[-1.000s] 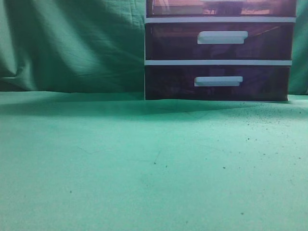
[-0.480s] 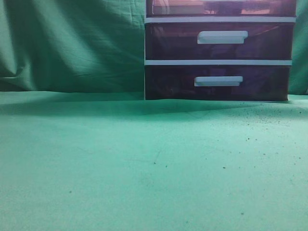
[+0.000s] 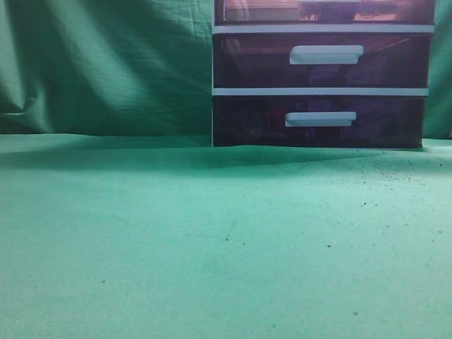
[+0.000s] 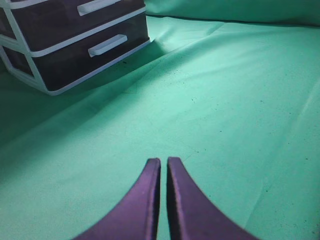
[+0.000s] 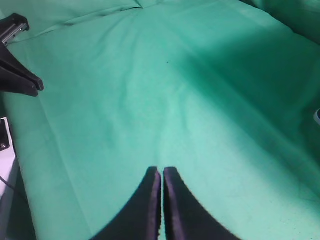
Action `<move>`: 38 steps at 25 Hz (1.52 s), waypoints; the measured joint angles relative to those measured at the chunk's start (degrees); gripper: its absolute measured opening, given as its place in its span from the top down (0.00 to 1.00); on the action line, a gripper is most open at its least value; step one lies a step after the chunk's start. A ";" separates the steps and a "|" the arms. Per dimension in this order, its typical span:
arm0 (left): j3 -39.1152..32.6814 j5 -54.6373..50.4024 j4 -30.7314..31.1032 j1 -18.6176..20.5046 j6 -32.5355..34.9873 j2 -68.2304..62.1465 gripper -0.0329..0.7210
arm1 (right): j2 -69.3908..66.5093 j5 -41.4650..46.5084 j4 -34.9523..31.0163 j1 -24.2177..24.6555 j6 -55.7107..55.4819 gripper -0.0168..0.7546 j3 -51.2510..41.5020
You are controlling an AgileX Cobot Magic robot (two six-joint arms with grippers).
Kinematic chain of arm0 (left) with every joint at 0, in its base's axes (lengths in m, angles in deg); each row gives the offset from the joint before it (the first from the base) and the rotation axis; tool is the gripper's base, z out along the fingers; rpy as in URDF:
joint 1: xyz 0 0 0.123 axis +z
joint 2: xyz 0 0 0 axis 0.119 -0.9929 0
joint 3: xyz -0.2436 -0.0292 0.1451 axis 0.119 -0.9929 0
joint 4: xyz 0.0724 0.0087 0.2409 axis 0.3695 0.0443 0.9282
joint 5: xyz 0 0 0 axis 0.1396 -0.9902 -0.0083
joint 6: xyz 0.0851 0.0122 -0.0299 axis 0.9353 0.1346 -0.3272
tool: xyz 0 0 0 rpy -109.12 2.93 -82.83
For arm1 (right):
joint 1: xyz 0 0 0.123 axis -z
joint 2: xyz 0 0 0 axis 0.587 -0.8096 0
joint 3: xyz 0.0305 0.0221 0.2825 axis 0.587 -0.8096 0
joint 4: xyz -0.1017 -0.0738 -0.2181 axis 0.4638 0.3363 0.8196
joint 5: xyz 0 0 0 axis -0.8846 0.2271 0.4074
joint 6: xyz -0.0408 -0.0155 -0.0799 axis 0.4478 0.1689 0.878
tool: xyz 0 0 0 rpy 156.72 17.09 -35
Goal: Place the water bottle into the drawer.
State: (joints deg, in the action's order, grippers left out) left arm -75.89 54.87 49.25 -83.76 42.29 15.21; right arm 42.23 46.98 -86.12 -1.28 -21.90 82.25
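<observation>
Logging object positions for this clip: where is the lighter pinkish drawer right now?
In the exterior view the pinkish drawer is at the top right, cut off by the frame's upper edge. It is the top slot of the white-framed unit, directly above the two darker drawers.

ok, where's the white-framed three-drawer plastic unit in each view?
Exterior: white-framed three-drawer plastic unit upper right, top cropped, standing at the back of the green cloth.
Left wrist: upper left corner, beyond the shut left gripper.
Right wrist: not in it.
Shared landmark: the green cloth.
</observation>
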 joint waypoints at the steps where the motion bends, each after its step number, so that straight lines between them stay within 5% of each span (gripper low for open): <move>1: 0.00 0.00 0.00 0.00 0.00 0.00 0.96 | 0.00 0.00 0.00 0.00 0.00 0.98 0.00; 6: 0.00 0.00 0.04 0.00 0.00 0.00 0.96 | 0.00 -0.39 0.82 0.00 0.13 0.98 0.00; 11: 0.00 0.00 0.13 0.00 0.00 0.00 0.96 | 0.65 -8.56 8.31 0.93 -8.06 0.98 -1.96; 15: 0.00 0.00 0.13 0.00 -0.11 0.00 0.96 | 6.95 -10.89 20.79 6.34 -25.90 0.98 -5.41; 22: 0.00 0.00 0.40 0.00 -0.11 0.00 0.96 | 26.13 -10.57 35.95 23.85 -46.55 0.98 -16.99; 29: 0.00 0.00 0.48 0.00 -0.11 0.00 0.96 | 42.93 -12.43 39.62 36.52 -48.03 0.98 -33.01; 38: 0.00 0.04 0.48 0.00 -0.11 0.00 0.96 | 48.07 -14.39 40.20 37.65 -48.15 0.98 -43.55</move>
State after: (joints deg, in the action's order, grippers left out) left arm -75.89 54.91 49.74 -83.76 42.19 15.21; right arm 90.30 32.59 -45.91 36.37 -70.05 38.70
